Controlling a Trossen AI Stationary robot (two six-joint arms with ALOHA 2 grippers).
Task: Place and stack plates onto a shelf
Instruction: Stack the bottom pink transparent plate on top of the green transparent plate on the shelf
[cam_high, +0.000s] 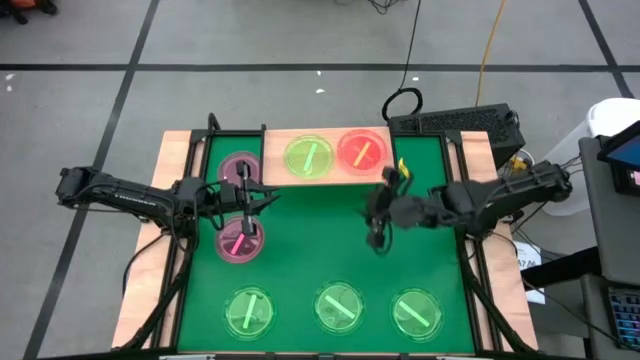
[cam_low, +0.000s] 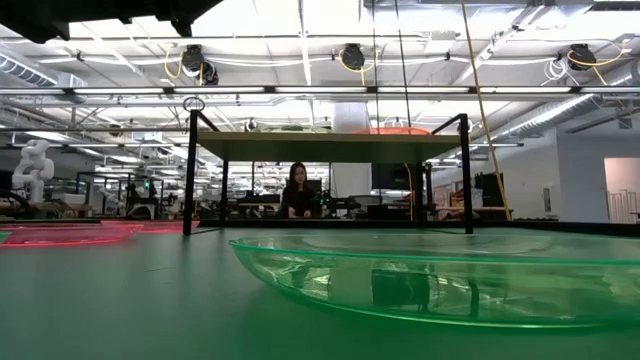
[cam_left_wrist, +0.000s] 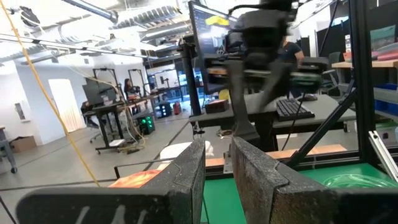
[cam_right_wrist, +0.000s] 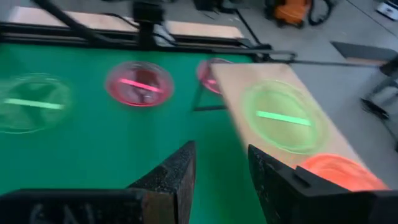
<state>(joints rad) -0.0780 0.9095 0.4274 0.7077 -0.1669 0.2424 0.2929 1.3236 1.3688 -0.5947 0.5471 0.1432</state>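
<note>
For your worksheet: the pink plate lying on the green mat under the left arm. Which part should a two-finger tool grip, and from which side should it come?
Probably the rim. The pink plate lies flat on the green mat, shallow and wide, so only its thin raised edge fits between two fingers. The left tool hovers well above it; coming down from above over the edge nearest the shelf looks shortest. The bar across the plate seems too flush to pinch.

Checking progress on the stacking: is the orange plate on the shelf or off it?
On it: the orange plate lies flat on the shelf, beside a green plate.
</note>
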